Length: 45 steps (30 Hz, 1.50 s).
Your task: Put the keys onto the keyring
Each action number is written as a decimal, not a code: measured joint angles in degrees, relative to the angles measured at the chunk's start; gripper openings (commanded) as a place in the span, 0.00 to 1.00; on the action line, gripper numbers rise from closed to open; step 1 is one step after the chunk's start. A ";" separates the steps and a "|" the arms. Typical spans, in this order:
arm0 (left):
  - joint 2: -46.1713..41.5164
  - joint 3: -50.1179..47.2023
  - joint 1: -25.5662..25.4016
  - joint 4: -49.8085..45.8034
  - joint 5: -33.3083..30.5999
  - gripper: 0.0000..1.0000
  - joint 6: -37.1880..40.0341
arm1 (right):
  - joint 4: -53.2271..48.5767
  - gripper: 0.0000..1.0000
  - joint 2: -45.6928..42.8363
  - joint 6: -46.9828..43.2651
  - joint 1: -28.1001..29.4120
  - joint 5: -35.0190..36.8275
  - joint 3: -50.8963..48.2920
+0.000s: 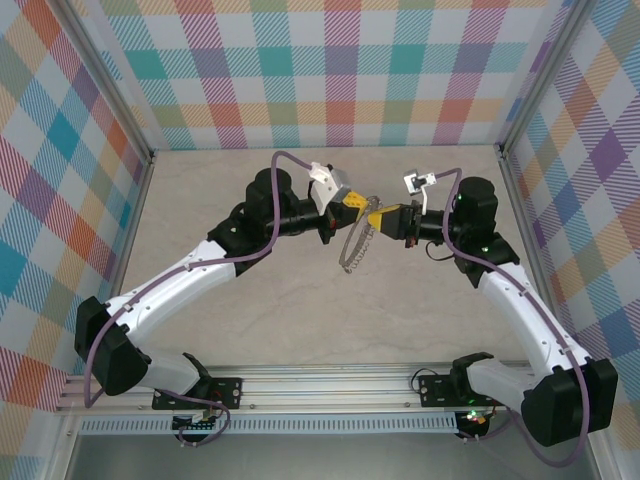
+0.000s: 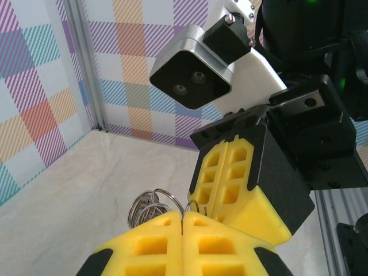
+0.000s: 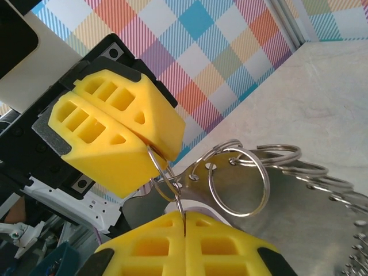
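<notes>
"Yellow pads (image 3: pixel 144 247) at the bottom of the right wrist view sit closest. Are they clamped?"

"Pressed flat together, yes. The right gripper (image 3: pixel 184 221) is pinching the keyring (image 3: pixel 270 154) by its thinnest wire loop, which runs straight into the seam between the pads."

"And the other claw?"

"The left gripper (image 3: pixel 152 148) comes in from the upper left, also clenched, with that same thin loop caught at its tip. In the left wrist view its own pads meet with no gap, and the right gripper's tip sits just above them, close to touching."

"So where does the rest of the keyring go?"

"Outward from the two tips. Larger split rings fan to the right of the thin loop, and a knobbly linked edge trails off toward the lower right corner. From overhead it dangles in a loose loop just below the meeting grippers, over the middle of the table (image 1: pixel 250 310). Whether its lower end rests on the surface I cannot tell."

"Any key?"

"A pale, faintly lilac bit (image 3: pixel 192 206) sits just above the right pads, under the rings — too little shows to say whether it is the key."

"Beyond that?"

"Plaid walls (image 1: pixel 330 70) on three sides."
</notes>
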 measured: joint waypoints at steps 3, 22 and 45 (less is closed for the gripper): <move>0.17 -0.07 0.00 2.58 -0.52 0.00 -1.22 | -1.18 0.28 -0.11 -0.15 0.02 0.17 -0.04; 1.49 -0.92 0.02 9.97 -1.46 0.00 -6.14 | 8.59 0.49 -8.22 8.81 -6.16 8.07 -3.67; 2.45 -2.19 0.50 14.82 0.24 0.00 -12.28 | 34.14 0.50 3.54 22.58 -6.16 1.49 -3.78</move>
